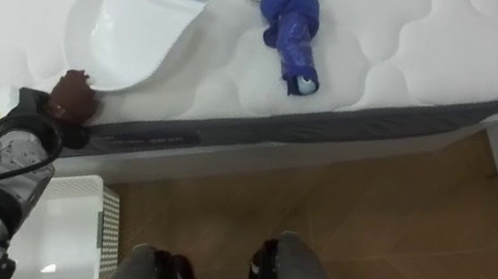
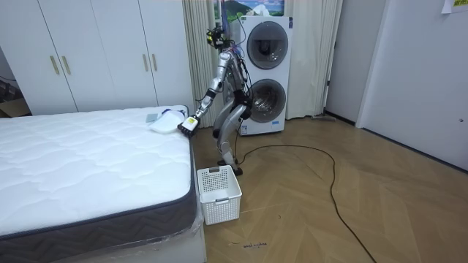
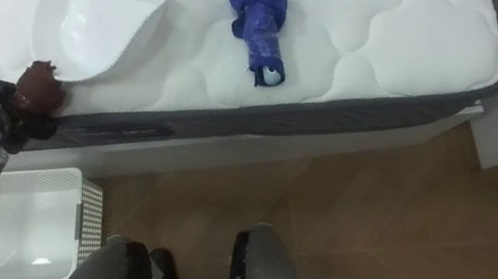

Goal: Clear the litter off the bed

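No writing can be read; the dark label (image 1: pixel 144 132) on the mattress (image 1: pixel 417 46) edge, just beside the left hand (image 1: pixel 71 98), is too small.

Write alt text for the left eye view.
A white dustpan and a blue-handled brush lie apart on the white mattress. The robot's left hand is at the mattress edge beside the dustpan, with a white basket below.

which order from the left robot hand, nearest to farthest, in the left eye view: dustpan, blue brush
1. dustpan, right beside the left robot hand at the mattress edge.
2. blue brush, farther off to the right.
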